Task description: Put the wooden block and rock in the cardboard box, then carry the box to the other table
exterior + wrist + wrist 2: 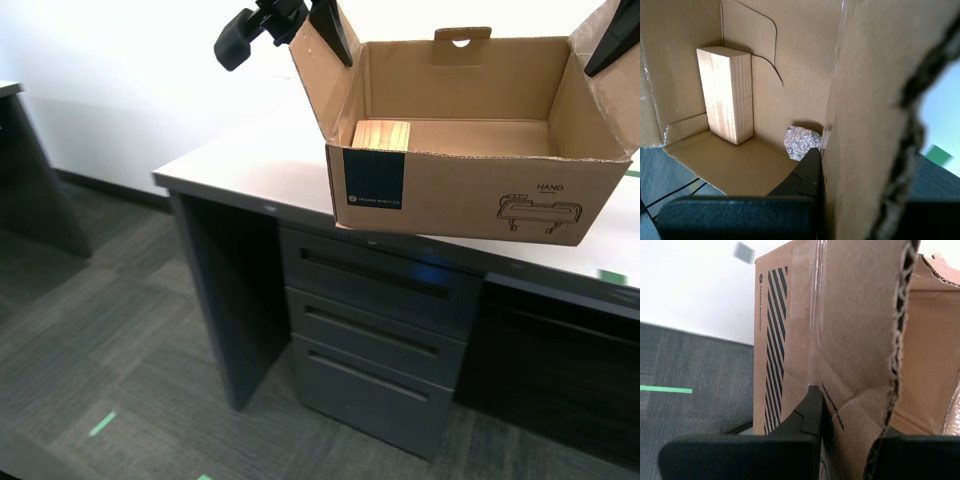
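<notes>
Cardboard box point(470, 195): held above the near edge of a grey desk point(230, 160) with drawers point(375, 330); open top, navy label facing the camera.
Wooden block point(727, 95): inside the box, lying against an inner wall; in the exterior view it shows at the box's left end.
Rock point(801, 142): inside the box, near the block, apart from it.
My first gripper point(822, 175): jaws clamped on a side flap of the box.
My second gripper point(822, 415): jaws clamped on the opposite side flap.
Floor point(110, 330): grey carpet, green tape marks.
</notes>
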